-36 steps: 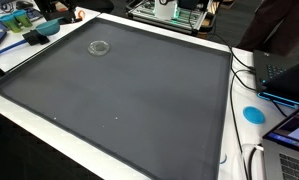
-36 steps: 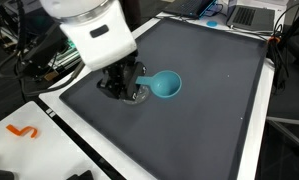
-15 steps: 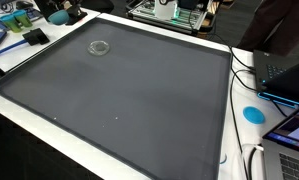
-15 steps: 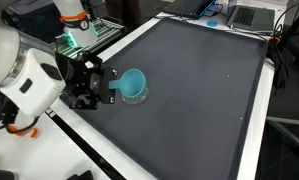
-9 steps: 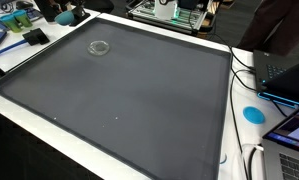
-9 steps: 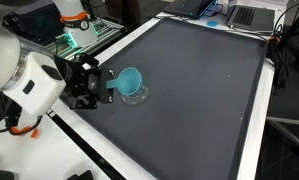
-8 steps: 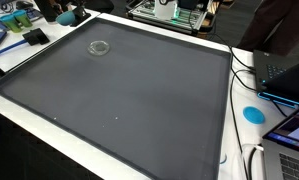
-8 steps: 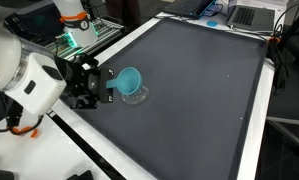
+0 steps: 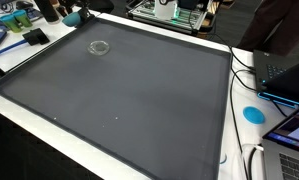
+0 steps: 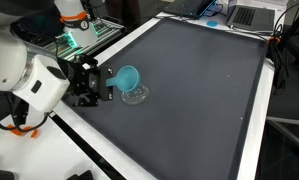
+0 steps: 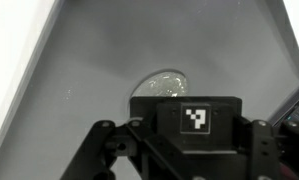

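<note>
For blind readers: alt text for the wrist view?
A clear dish lies on a dark mat beyond the end effector, which fills the lower frame and bears a square marker. White border shows left and upper right. The scoop it grips is not clear here.

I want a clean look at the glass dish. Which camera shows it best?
An exterior view: the dish lies whole on the mat, nothing over it. Where the arm shows, the scoop held by the end effector overlaps it. In the wrist view the end effector's body hides part of it.
</note>
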You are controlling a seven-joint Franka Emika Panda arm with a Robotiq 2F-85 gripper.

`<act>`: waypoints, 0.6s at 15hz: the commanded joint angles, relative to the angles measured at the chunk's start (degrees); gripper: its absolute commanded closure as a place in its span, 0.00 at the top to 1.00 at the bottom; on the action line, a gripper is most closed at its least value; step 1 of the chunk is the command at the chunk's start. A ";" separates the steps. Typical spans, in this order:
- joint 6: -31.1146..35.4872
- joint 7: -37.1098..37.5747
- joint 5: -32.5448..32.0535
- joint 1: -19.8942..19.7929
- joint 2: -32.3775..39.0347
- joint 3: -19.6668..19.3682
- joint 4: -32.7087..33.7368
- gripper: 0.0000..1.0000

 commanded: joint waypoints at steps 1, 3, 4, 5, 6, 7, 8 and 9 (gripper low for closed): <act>2.20 -3.32 2.18 0.16 -2.64 -0.42 -4.03 0.28; 3.05 -3.83 2.55 0.41 -3.38 -0.56 -5.29 0.28; 3.78 -4.23 2.68 0.57 -3.81 -0.60 -5.97 0.28; 3.96 -5.02 3.27 0.52 -4.15 -0.49 -6.55 0.28; 4.28 -5.31 3.84 0.60 -4.45 -0.49 -7.06 0.28; 4.37 -5.95 4.50 0.74 -4.82 -0.49 -7.62 0.28; 4.62 -6.39 4.65 1.07 -5.13 -0.58 -8.09 0.28; 5.08 -6.77 4.91 1.37 -5.52 -0.67 -8.61 0.28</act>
